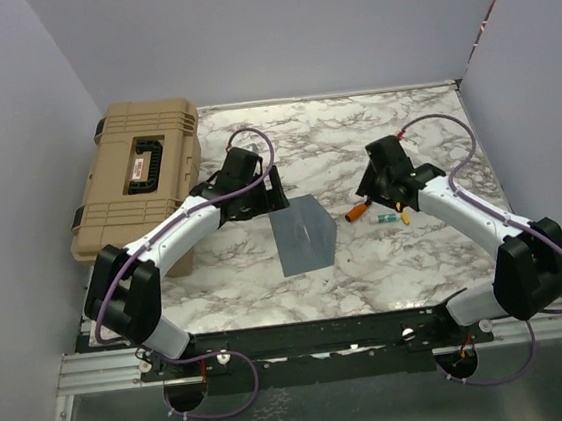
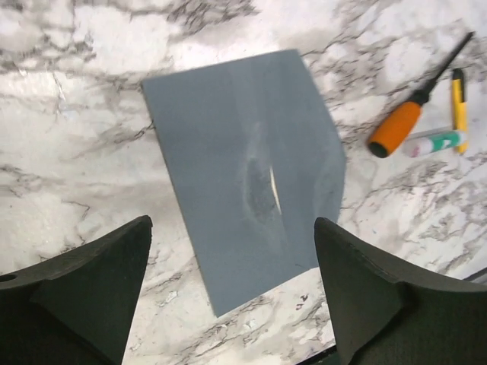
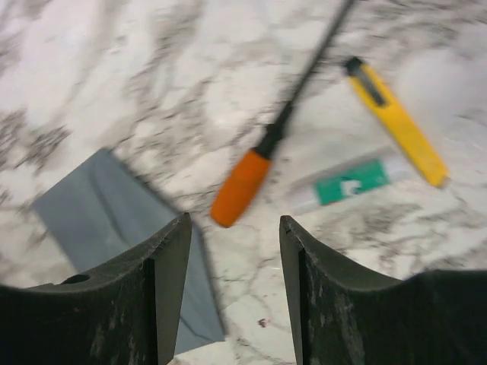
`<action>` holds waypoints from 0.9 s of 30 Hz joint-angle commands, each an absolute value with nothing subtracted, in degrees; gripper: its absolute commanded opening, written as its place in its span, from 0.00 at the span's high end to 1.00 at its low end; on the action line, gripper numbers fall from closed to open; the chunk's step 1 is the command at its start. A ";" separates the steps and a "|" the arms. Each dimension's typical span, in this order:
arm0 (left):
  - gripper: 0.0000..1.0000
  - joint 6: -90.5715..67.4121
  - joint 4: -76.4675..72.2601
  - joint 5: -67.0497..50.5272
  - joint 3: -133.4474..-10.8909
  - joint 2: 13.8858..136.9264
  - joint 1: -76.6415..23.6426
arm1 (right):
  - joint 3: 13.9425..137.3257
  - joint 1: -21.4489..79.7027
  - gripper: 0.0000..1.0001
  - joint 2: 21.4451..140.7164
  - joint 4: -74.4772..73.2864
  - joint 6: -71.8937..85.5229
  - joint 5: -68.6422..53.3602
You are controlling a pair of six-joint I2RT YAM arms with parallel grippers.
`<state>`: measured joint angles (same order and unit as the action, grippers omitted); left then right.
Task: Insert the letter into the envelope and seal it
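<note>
Centrally, envelope [image 2: 243,175] lying flat, left claw [image 2: 232,224] spread.

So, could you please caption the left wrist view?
Open left gripper framing the grey envelope on the marble table.

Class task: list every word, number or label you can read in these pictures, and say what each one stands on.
Nothing can be read for certain.
On the tan case, the red-and-white sticker: too small to read.
On the green-labelled tube: print blurred, unreadable.
On the envelope: no writing visible.
</note>
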<state>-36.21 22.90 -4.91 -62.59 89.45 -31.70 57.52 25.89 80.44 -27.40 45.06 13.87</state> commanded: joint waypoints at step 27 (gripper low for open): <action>0.03 -31.04 20.48 -1.53 -65.81 81.23 -31.38 | 56.72 16.23 0.61 98.25 -39.46 68.82 18.41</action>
<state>-31.88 21.12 -2.55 -64.93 82.70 -31.70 56.90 16.49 96.23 -38.41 67.70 20.25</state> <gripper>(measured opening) 0.967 0.405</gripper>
